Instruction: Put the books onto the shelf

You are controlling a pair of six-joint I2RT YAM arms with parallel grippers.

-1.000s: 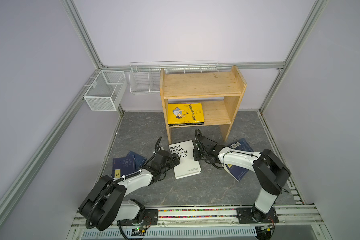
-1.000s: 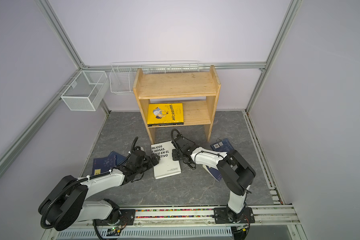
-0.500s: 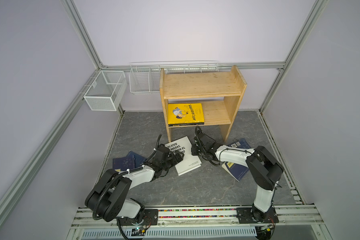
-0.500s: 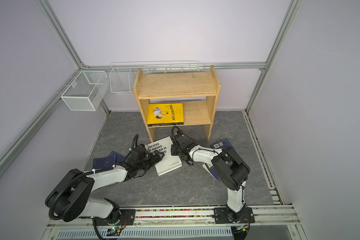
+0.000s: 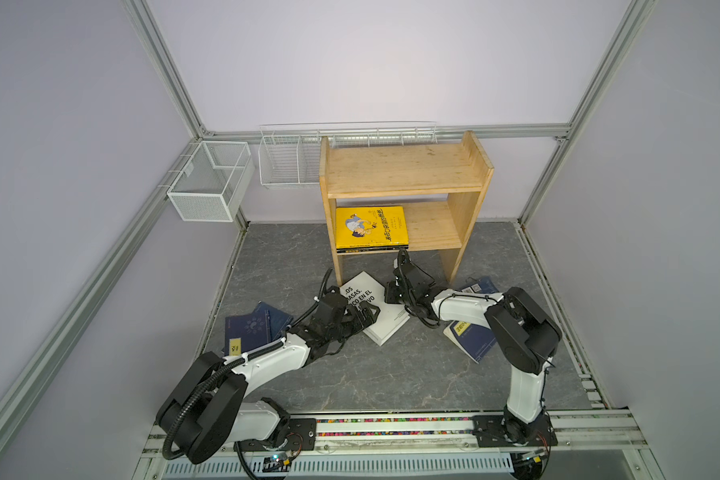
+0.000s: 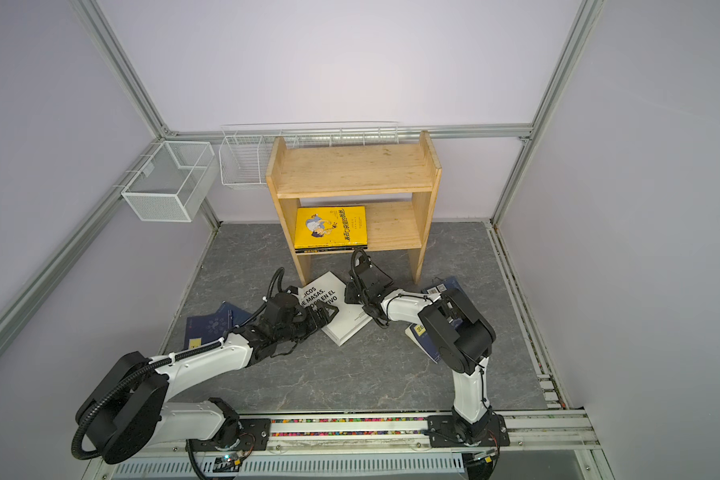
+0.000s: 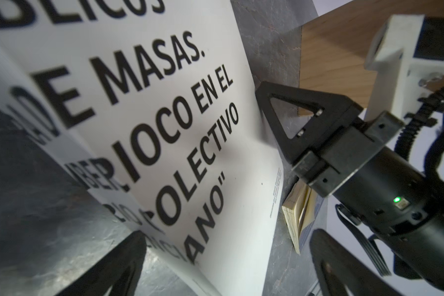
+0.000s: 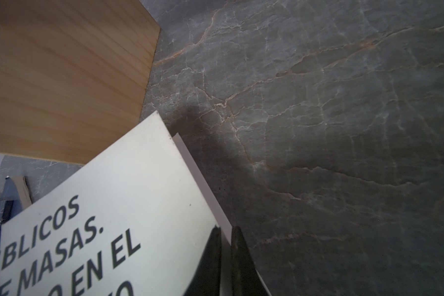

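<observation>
**A:** What do we meet first, nearest us?

**B:** Our left gripper [image 5: 363, 318], low over the grey floor [image 5: 391, 374]. Its jaws are spread wide and grip nothing. In the left wrist view the near edge of the thick white book [image 7: 164, 102] lies between its fingers [image 7: 123, 264].

**A:** And beside it?

**B:** A navy pile [image 5: 250, 328] lies flat just left of that arm. The other navy pile [image 5: 474, 347] lies partly under our right arm. Both are on the floor.

**A:** Where is the white book itself?

**B:** In both top views it lies on the floor between the two arms, skewed, just in front of the pine shelf [image 5: 404, 170].

**A:** Our right gripper [image 8: 226, 230]?

**B:** It is nearly closed, pinching the white book's right edge. We cannot tell whether it holds the cover alone or more.

**A:** Farther back?

**B:** The yellow book [image 5: 371, 226] lies flat on the left of the shelf's lower tier, on top of a black book [image 5: 366, 250]. The upper tier is bare. White wire baskets [image 5: 208, 187] hang on the walls beyond.
</observation>
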